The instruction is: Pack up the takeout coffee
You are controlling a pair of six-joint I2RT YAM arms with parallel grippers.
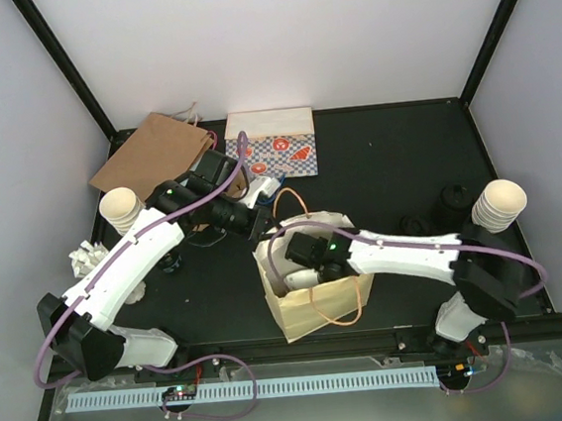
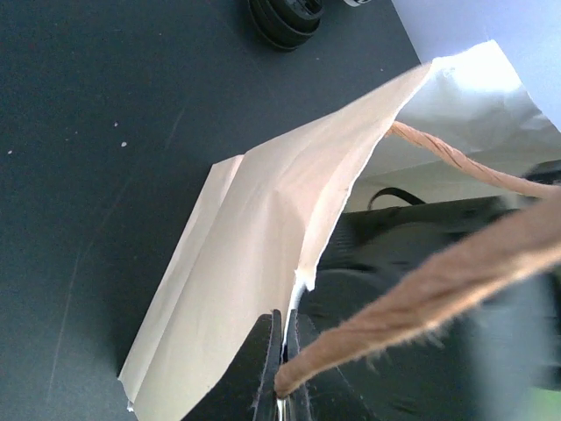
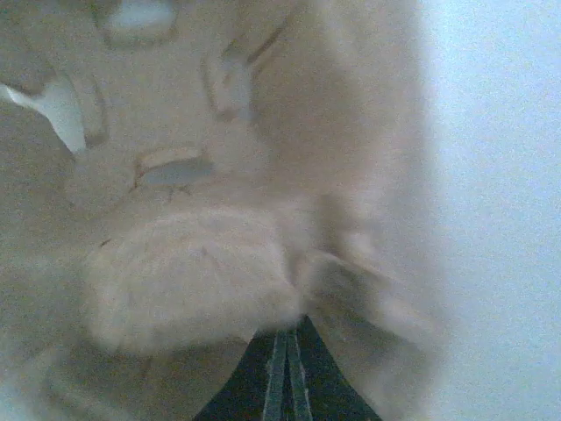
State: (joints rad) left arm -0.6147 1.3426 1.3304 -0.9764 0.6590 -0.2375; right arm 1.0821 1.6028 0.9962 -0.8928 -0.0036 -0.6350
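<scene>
The left gripper point(image 1: 259, 224) is pinching the upper-left rim of the cream paper bag point(image 1: 320, 301) at the centre of the top view. In its wrist view the fingers point(image 2: 263, 368) are pressing together on the paper edge, right where the twine handle point(image 2: 456, 263) begins, and are propping the mouth open. The right gripper point(image 1: 302, 278) is reaching down into that mouth. Its own camera is showing its fingers closed against each other with nothing visible between them, facing blurred pale shapes on the bag's floor. The takeout coffee is not showing clearly anywhere. It may be sitting inside the bag under the right arm, or among the dark round lids point(image 1: 454, 199) at centre right, and I cannot tell which. Such a cup is probably behaving as light but sloshing, with thin walls that dent and a lid that pops under a squeeze. I would be taking it gently around the body just below the lid and keeping it upright. The black table point(image 1: 376, 162) is looking matte and flat, boxed in by pale walls, with lidless cup stacks point(image 1: 500, 204) at both sides and a brown bag point(image 1: 151, 153) at upper left crowding the room to swing.
</scene>
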